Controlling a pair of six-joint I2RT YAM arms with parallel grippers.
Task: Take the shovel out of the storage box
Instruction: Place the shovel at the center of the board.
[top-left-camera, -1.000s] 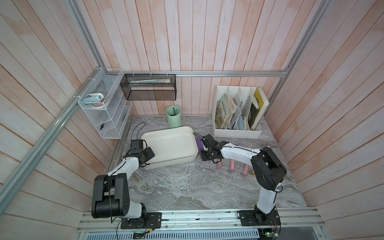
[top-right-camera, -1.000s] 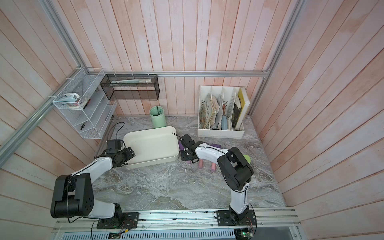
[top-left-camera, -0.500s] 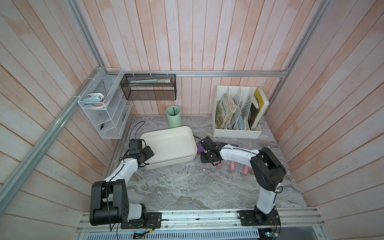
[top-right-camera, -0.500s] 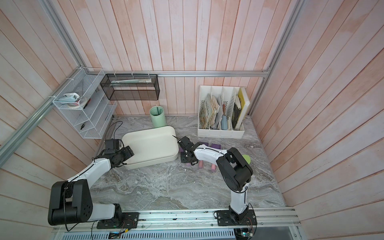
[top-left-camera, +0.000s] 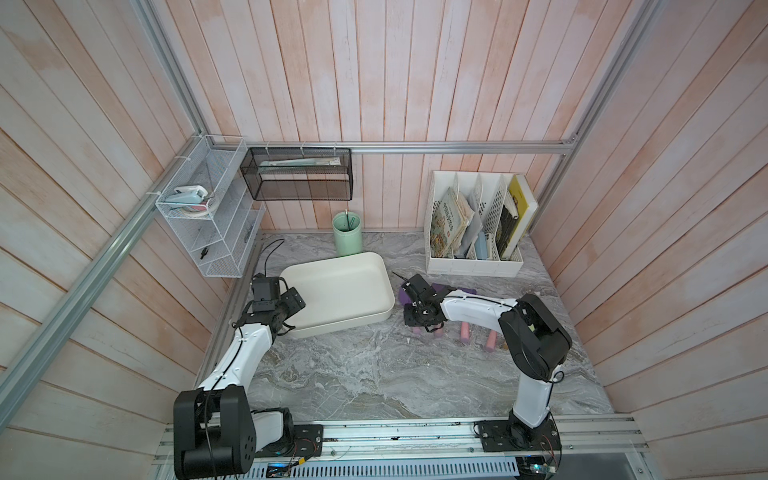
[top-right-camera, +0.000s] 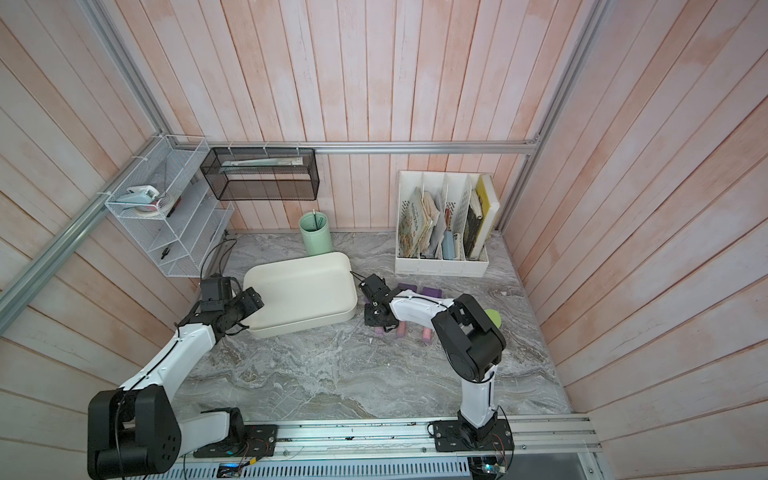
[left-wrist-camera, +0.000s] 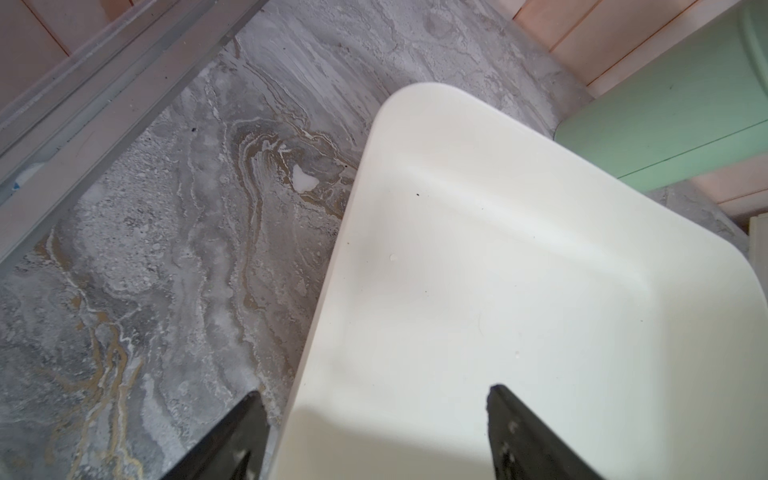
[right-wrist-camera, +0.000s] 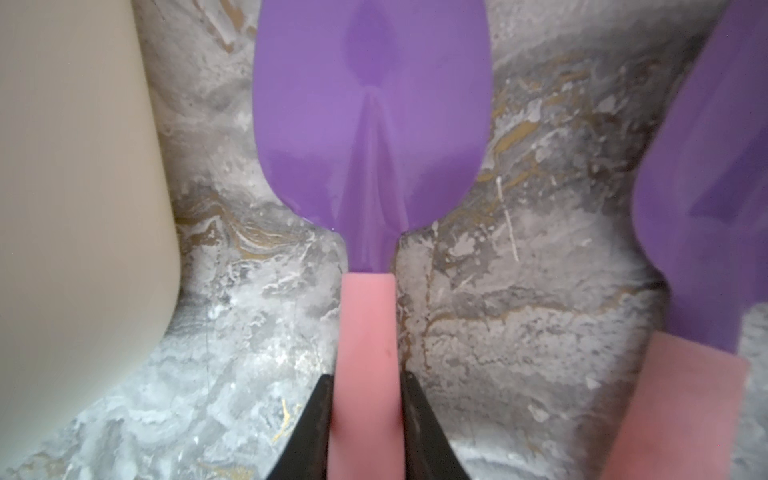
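The cream-white storage box (top-left-camera: 345, 291) (top-right-camera: 303, 291) lies on the marble table with nothing inside it. The shovel, a purple blade (right-wrist-camera: 370, 104) on a pink handle (right-wrist-camera: 368, 332), is outside the box, close to its right wall (right-wrist-camera: 75, 187). It is low over or on the marble. My right gripper (right-wrist-camera: 368, 386) (top-left-camera: 419, 322) (top-right-camera: 380, 322) is shut on the pink handle. My left gripper (left-wrist-camera: 374, 399) (top-left-camera: 291, 309) (top-right-camera: 249, 305) is open at the box's near left corner. One finger is over the table and one is inside the box (left-wrist-camera: 498, 270).
Two more pink handles (top-left-camera: 464, 334) (top-left-camera: 491, 343) and another purple blade (top-left-camera: 440, 287) lie just right of the held shovel. A mint cup (top-left-camera: 347, 235) stands behind the box. The white file rack (top-left-camera: 473, 228) is at the back right, and the wire shelves (top-left-camera: 208, 216) hang on the left wall.
My right gripper has moved a little toward the front of the table with the shovel. My left gripper's jaws have spread slightly wider at the box corner.
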